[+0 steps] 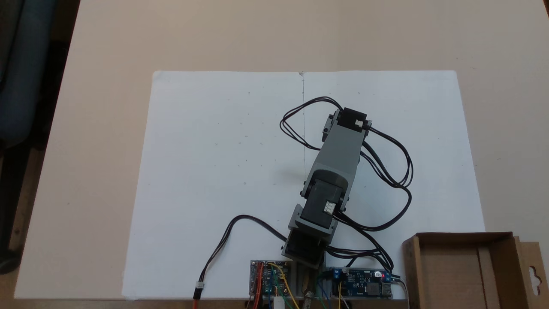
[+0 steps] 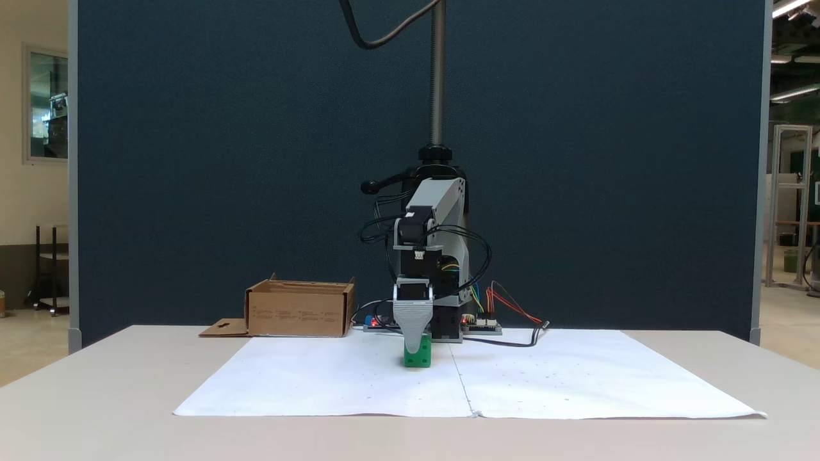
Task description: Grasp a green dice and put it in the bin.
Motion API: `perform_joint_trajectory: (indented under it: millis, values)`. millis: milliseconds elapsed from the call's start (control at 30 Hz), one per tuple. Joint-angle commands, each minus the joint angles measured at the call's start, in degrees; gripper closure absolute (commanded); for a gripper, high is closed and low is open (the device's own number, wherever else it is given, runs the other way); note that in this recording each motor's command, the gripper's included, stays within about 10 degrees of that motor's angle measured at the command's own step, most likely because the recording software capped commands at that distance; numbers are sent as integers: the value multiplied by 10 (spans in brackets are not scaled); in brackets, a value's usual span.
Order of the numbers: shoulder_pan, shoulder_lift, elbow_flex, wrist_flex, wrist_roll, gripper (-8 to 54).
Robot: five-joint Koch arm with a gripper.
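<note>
The green dice point(image 2: 418, 357) is a small bright cube sitting on the white paper, just left of the sheet's centre seam in a fixed view. My gripper point(image 2: 414, 346) points straight down onto its top. A grey ribbed finger point(image 2: 411, 320) covers the dice's upper left part. The second jaw lies behind the first, so the opening is hidden. From above, the arm point(image 1: 339, 159) covers both gripper and dice. The bin point(image 2: 298, 315) is a shallow brown cardboard box at the back left, also seen at the lower right point(image 1: 411, 266), with its hang-hole flap point(image 1: 534, 272) folded out.
Two white paper sheets point(image 1: 223, 171) cover the middle of the beige table point(image 1: 107, 64). Black cables point(image 1: 394, 171) loop to the right of the arm. Circuit boards point(image 1: 364, 283) and coloured wires sit at the arm's base. A dark blue partition point(image 2: 192, 160) and a metal pole point(image 2: 437, 77) stand behind.
</note>
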Motion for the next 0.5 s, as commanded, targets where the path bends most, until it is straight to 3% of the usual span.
perform_joint_trajectory:
  millis: [0, 467]
  values:
    - [2, -2, -24, -19, -44, -11]
    - [4, -62, -23, -33, -46, 34]
